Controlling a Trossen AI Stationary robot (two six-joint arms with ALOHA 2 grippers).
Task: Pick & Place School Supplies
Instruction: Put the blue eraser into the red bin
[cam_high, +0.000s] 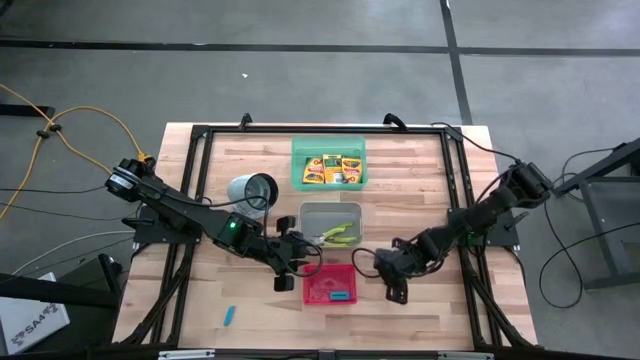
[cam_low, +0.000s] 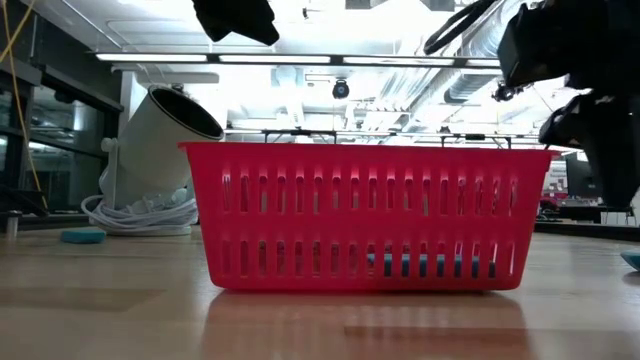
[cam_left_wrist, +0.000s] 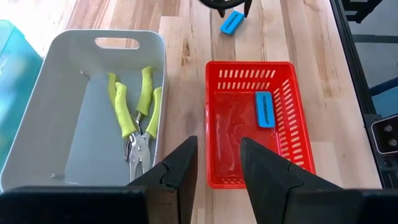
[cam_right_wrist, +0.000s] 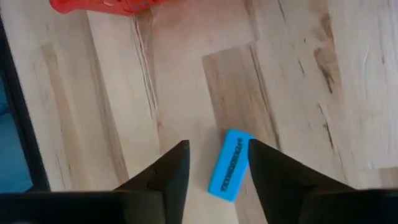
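My right gripper (cam_right_wrist: 214, 163) has its fingers spread, straddling a light-blue piece (cam_right_wrist: 231, 164) lying flat on the desk (cam_right_wrist: 298, 81) just beside the red tray (cam_high: 330, 285). My left gripper (cam_left_wrist: 217, 163) hangs with fingers apart, empty, over the gap between the red tray and the grey tray (cam_left_wrist: 74, 118), where yellow-green pliers (cam_left_wrist: 134, 118) lie. Another blue piece (cam_left_wrist: 264, 109) sits inside the red tray.

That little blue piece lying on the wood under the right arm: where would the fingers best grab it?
Across its narrow width, at mid-length, coming straight down. The blue piece lies flat on the table, long and slim, with bare wood along both long edges. The right gripper already hangs above it, one finger on either side.
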